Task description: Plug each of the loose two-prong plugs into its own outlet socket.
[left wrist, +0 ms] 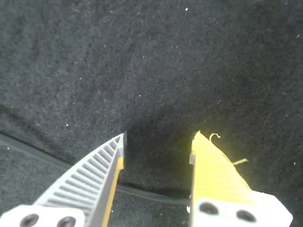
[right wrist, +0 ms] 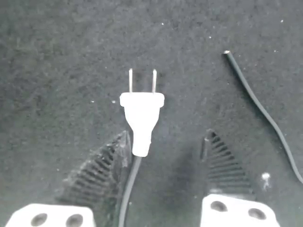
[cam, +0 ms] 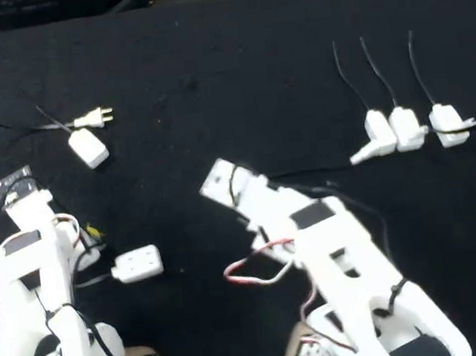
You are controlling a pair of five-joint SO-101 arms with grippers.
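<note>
Near the middle of the black cloth surface (cam: 207,61), the right tool (right wrist: 165,137) sits low with its jaws released and spread to either side of a white two-prong plug (right wrist: 142,113). The plug lies flat with its metal prongs pointing away from the wrist and its dark cord trailing back between the jaws. That line-up looks deliberate to me: a grasp on the body would leave the prongs free to lead into a socket. One ribbed finger (right wrist: 113,156) is just beside the plug's tail; I cannot tell whether it touches.

At the near left, the left tool (left wrist: 158,137) is also released and grasps nothing, one finger faced in yellow. It looks parked clear of the work, with a thin black cord (left wrist: 147,193) crossing the cloth beneath it.

A white outlet socket block (cam: 136,264) lies just right of that arm. At the far left is a second white plug with brass prongs (cam: 94,119), a small white block (cam: 88,148) just beside it. Three white pieces in a row (cam: 404,127) lie at the right; whether each is fully mated is hard to make out.

From above, the right arm hides the plug it straddles. A thin black wire with a cut end (right wrist: 258,104) lies nearby.
</note>
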